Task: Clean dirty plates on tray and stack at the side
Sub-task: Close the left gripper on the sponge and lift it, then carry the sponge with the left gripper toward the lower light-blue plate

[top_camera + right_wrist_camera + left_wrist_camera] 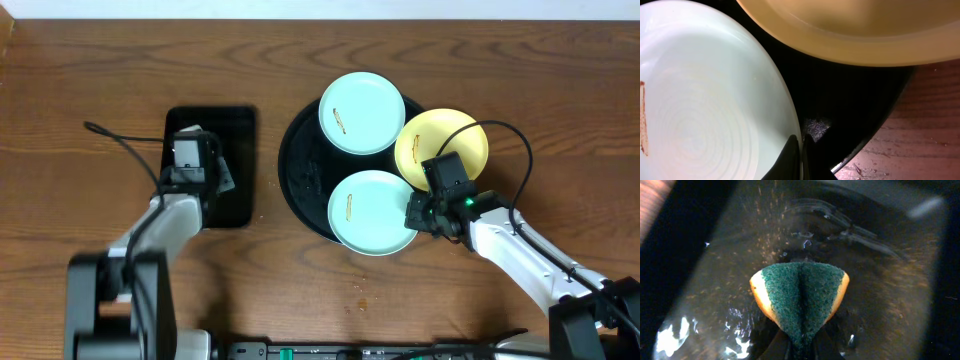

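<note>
Three plates lie on the large round black tray [297, 165]: a mint-blue plate [361, 112] at the back, a pale yellow plate [445, 135] at the right, and a mint-blue plate [370, 212] at the front, each with a small brown smear. My right gripper [416, 213] is shut on the right rim of the front mint-blue plate [715, 100]; its fingers [801, 152] pinch the rim. The yellow plate [850, 30] shows above it. My left gripper [190, 150] is over the rectangular black tray and is shut on a green-and-yellow sponge [800, 297].
A narrower black rectangular tray [235, 165], wet and glossy [880, 280], sits left of the round tray. Bare wood tabletop [500, 320] lies around both. A few crumbs [362, 290] lie in front of the round tray. A cable [120, 140] runs by the left arm.
</note>
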Robot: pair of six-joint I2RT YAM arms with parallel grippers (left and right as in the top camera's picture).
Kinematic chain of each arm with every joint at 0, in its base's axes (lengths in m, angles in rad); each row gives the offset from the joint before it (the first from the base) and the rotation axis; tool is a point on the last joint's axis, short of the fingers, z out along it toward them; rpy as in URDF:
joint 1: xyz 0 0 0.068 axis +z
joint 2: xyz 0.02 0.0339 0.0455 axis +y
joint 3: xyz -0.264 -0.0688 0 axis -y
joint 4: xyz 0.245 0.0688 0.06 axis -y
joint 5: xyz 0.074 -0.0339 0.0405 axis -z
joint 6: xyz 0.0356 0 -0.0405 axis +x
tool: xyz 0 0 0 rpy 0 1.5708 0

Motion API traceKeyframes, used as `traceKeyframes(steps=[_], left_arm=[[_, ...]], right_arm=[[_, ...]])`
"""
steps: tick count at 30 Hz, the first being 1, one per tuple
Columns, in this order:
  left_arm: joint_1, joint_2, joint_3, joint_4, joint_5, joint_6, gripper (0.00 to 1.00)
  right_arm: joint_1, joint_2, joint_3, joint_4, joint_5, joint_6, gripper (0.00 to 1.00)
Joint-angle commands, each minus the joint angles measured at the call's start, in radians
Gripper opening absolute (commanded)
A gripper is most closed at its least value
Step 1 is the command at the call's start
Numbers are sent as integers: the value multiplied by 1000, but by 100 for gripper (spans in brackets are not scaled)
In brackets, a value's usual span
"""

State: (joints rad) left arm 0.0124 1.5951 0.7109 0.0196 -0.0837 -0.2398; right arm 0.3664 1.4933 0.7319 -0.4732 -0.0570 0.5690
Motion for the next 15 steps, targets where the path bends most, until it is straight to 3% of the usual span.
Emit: traceKeyframes(steps=[1, 9, 12, 15], left_arm=[[4, -187, 7, -25, 5, 45, 8], [4, -483, 7, -57, 130, 44, 8], [4, -526, 7, -72, 129, 45, 7], [4, -534, 7, -84, 129, 45, 7]], right_arm=[[7, 0, 1, 2, 3, -27, 1], [7, -14, 0, 5, 8, -44, 1], [7, -14, -2, 6, 8, -43, 16], [7, -14, -7, 6, 7, -43, 18]])
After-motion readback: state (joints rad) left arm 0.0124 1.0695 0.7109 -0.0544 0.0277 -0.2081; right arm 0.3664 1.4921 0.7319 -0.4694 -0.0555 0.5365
